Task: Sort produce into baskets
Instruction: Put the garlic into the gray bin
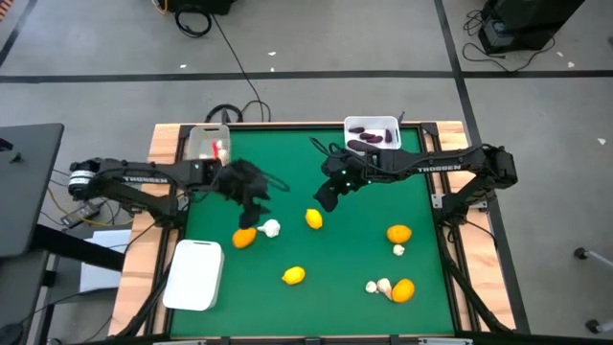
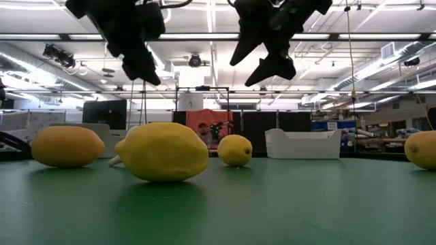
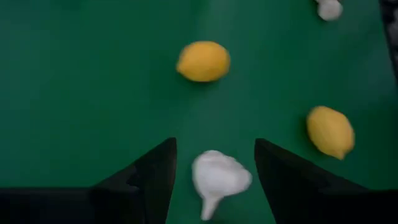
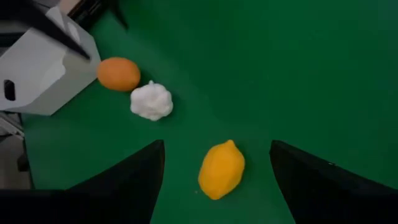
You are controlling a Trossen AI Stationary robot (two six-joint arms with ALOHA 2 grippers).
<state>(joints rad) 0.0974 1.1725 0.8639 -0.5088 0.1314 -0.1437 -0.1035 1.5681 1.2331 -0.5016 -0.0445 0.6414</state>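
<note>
Green table mat point(image 1: 364, 259) (wooden edges); floor cable point(image 1: 230, 57).

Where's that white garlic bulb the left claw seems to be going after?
In the high view the garlic bulb lies left of the table's centre, touching or nearly touching an orange fruit, just below the open left gripper.

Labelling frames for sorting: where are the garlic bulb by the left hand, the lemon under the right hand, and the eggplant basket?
garlic bulb point(image 3: 217, 176), left wrist view, bulb body.
lemon point(image 4: 221, 169), right wrist view, middle.
eggplant basket point(image 1: 356, 123), high view, rim.
</note>
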